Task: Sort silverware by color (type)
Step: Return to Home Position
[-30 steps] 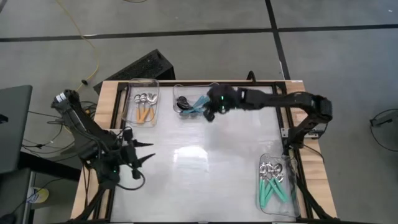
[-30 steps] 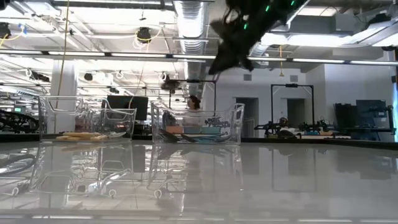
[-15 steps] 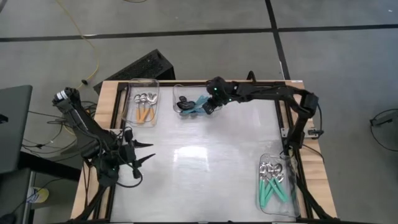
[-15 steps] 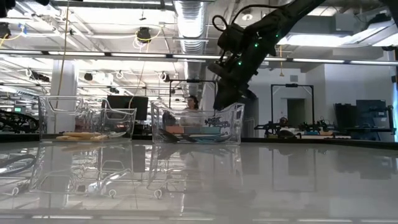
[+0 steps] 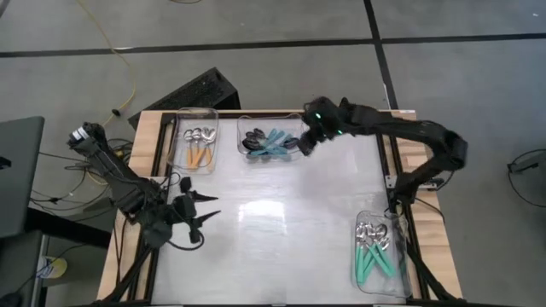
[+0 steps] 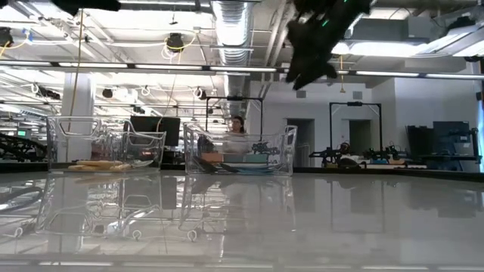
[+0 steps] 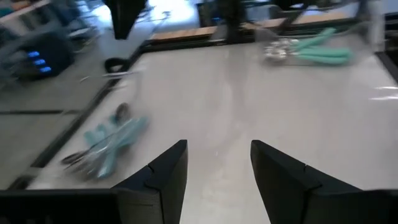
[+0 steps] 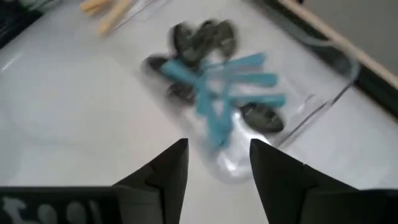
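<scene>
Clear plastic bins, three in number, are seen from above. Orange-handled spoons point(image 5: 199, 153) lie in the top left bin point(image 5: 192, 118), blue-handled spoons point(image 5: 271, 141) in the top middle bin point(image 5: 242, 126), and teal-handled spoons point(image 5: 375, 256) in the bottom right bin point(image 5: 380, 286); exact spoon counts cannot be made out. The right gripper point(image 5: 303, 147) is held by the right end of the top middle bin, the left gripper point(image 5: 207, 207) near the left edge of the table point(image 5: 290, 222). In the low view the right arm is cut off at the top. In both wrist views the fingers are shown parted.
</scene>
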You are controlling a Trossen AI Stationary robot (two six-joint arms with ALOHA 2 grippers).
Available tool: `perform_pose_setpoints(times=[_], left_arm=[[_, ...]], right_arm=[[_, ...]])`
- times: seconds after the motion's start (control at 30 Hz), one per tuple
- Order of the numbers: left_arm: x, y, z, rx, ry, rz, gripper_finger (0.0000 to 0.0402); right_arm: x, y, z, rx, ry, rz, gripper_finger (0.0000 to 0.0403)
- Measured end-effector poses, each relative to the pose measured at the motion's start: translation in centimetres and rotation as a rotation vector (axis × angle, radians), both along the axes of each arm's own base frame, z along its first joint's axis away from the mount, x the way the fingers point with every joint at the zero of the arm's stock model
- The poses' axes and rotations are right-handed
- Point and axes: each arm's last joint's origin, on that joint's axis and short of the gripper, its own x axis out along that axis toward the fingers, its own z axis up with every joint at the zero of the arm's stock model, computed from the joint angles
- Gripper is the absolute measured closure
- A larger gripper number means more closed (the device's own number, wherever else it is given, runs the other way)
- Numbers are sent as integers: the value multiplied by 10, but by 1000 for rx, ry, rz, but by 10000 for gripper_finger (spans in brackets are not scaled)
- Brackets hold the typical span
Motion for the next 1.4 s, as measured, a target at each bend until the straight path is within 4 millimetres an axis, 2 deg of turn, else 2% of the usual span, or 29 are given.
perform_pose_setpoints(times=[0.1,0.2,0.33,0.43,0.57,0.7,0.9,1.0,1.13,1.27,1.4], left_arm=[[19,5,-6,-32,3,-122,239],[38,16,-7,-69,-36,-303,239],[50,42,14,-40,-91,-378,239],[42,62,37,-16,-151,-357,239],[15,83,47,-10,-143,-319,239],[-16,94,43,-63,-184,-281,239],[-44,104,0,-112,-317,-183,239],[-54,108,-19,-124,-372,-106,239],[-68,112,-31,-172,-423,-82,239],[-81,115,-42,-235,-422,-68,239],[-77,115,-58,-278,-399,-42,239]], right_arm=[[-19,35,12,-34,13,100,213],[-45,74,19,-96,-10,113,219],[-86,121,7,-160,-90,81,224],[-111,146,-16,-153,-221,66,227],[-131,164,-48,-174,-419,87,231],[-141,165,-73,-261,-572,123,235],[-148,146,-96,-290,-761,209,237],[-154,132,-104,-289,-784,187,237],[-159,119,-107,-259,-785,197,237],[-166,115,-106,-281,-775,216,237],[-170,113,-105,-303,-780,201,237]])
